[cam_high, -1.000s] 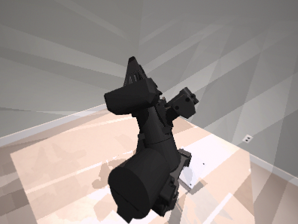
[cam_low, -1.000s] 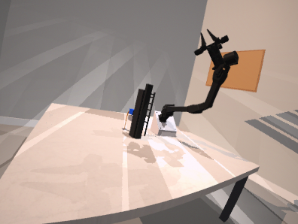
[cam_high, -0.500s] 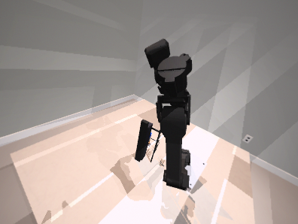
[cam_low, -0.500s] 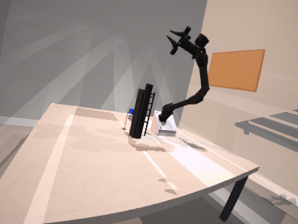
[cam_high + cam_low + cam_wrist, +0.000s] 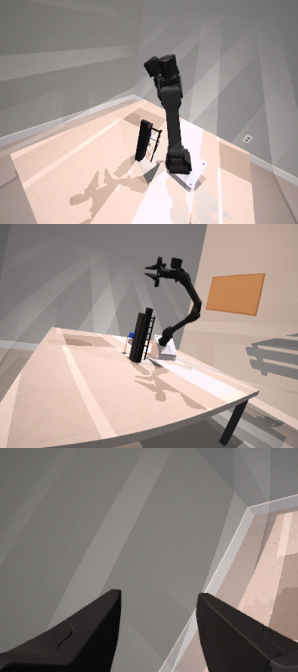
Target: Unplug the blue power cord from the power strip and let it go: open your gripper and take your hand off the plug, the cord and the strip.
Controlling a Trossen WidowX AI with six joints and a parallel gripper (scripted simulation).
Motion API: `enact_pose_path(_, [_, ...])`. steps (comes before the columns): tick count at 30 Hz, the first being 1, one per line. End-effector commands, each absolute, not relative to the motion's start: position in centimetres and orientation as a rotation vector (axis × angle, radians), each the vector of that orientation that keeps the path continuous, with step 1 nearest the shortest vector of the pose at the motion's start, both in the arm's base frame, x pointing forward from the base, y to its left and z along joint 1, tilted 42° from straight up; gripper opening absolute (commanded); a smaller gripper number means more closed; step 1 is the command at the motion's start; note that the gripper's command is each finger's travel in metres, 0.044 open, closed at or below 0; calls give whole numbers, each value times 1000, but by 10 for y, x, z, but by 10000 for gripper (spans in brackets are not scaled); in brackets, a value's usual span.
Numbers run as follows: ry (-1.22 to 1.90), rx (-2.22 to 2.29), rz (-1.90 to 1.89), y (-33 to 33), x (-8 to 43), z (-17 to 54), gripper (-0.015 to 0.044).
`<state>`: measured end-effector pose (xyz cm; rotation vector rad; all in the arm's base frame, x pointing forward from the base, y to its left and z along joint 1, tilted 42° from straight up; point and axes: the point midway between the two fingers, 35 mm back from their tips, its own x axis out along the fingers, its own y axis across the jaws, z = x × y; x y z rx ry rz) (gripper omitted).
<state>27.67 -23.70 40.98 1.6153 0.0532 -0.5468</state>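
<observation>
From above, the black arm [image 5: 173, 124] stands tall from its base on the tabletop [image 5: 75, 158]. Just beside it, the black power strip [image 5: 143, 140] stands upright, and a bit of the blue plug [image 5: 151, 132] shows against it, though it is too small here to tell how it sits.

From the side, the pincer [image 5: 153, 272] is high in the air, well above the strip [image 5: 141, 334] and well apart from it, pointing toward the grey wall. The blue plug [image 5: 131, 334] peeks out at the strip's far side, about halfway up. A thin ladder-like rack [image 5: 150, 333] stands just beside the strip.

From the wrist, two dark fingers point at the grey wall. They are partly drawn together with a gap between them, and nothing sits in that gap.
</observation>
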Motion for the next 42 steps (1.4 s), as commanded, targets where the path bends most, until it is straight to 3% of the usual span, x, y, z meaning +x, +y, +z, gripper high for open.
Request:
enact_pose_path(1, [201,1629,-564,-232,294,370,160])
enact_pose_path(13, [892,1649,-601,-172,332,198,160])
enact_pose_path(24, [1665,1567,-530,-65,294,64,160])
enact_pose_path(42, [1712,1560,-522,-49,287,67,160])
